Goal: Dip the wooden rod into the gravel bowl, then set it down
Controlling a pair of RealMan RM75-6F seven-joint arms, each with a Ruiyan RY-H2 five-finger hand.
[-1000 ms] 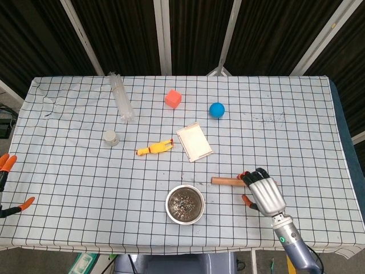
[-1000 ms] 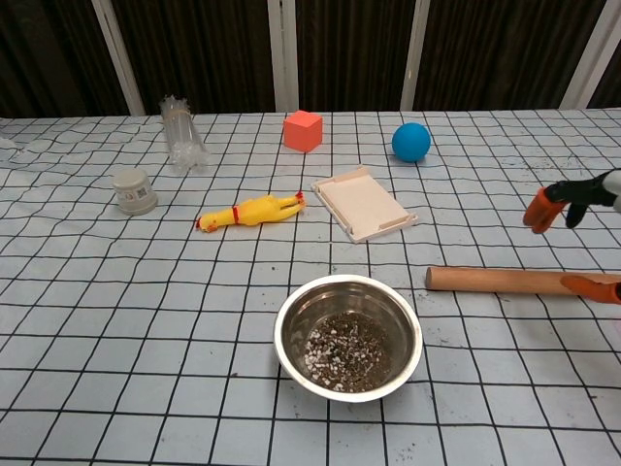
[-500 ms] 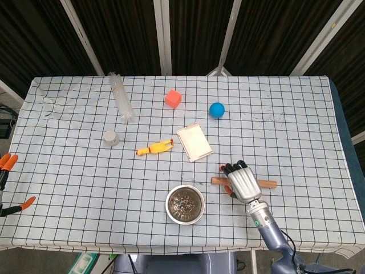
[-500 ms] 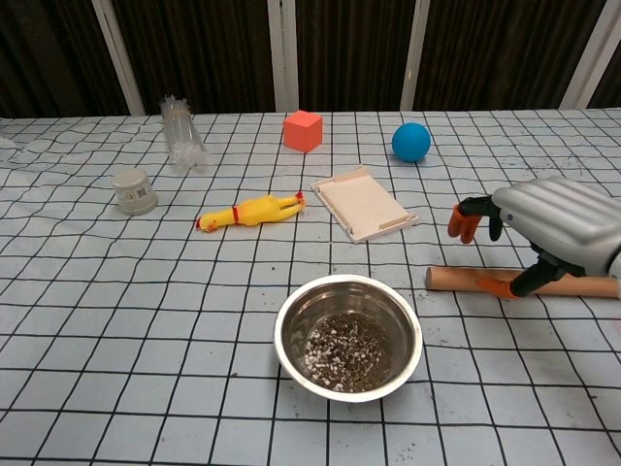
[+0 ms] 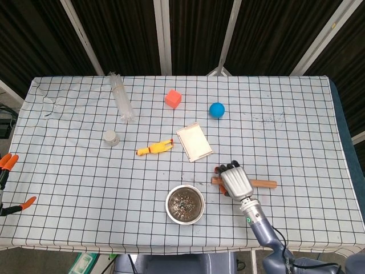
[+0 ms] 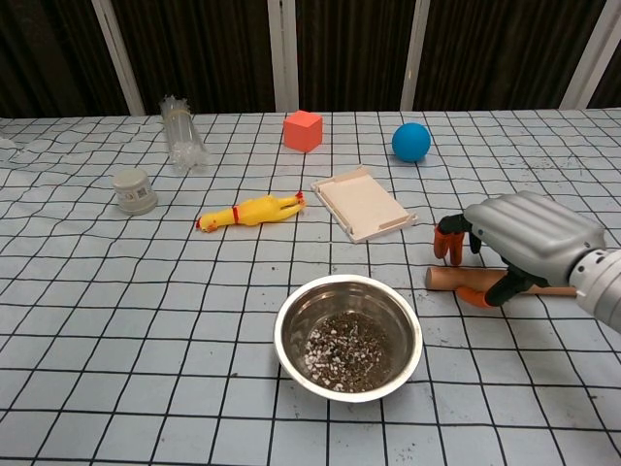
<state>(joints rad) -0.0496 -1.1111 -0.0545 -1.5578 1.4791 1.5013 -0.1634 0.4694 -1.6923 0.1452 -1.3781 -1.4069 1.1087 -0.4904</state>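
Observation:
The wooden rod [image 5: 264, 184] lies flat on the checked cloth, right of the steel gravel bowl [image 5: 169, 203]. In the chest view the rod's left end [image 6: 441, 279] shows just right of the bowl's rim [image 6: 284, 342]. My right hand [image 5: 235, 180] arches over the rod's left part and hides it there. In the chest view the right hand [image 6: 529, 233] straddles the rod, with its fingertips [image 6: 446, 243] behind it and the thumb in front, not closed around it. My left hand [image 5: 7, 178] shows only at the far left edge, fingers spread and empty.
A yellow rubber chicken [image 5: 155, 148] and a flat wooden tray [image 5: 194, 142] lie behind the bowl. Farther back are a blue ball [image 5: 217, 109], a red cube [image 5: 173, 98], a clear plastic tube [image 5: 121, 97] and a small grey cup [image 5: 110, 137].
My right hand has slid left along the rod, from its right end to its left end near the bowl. The rod itself has stayed in place.

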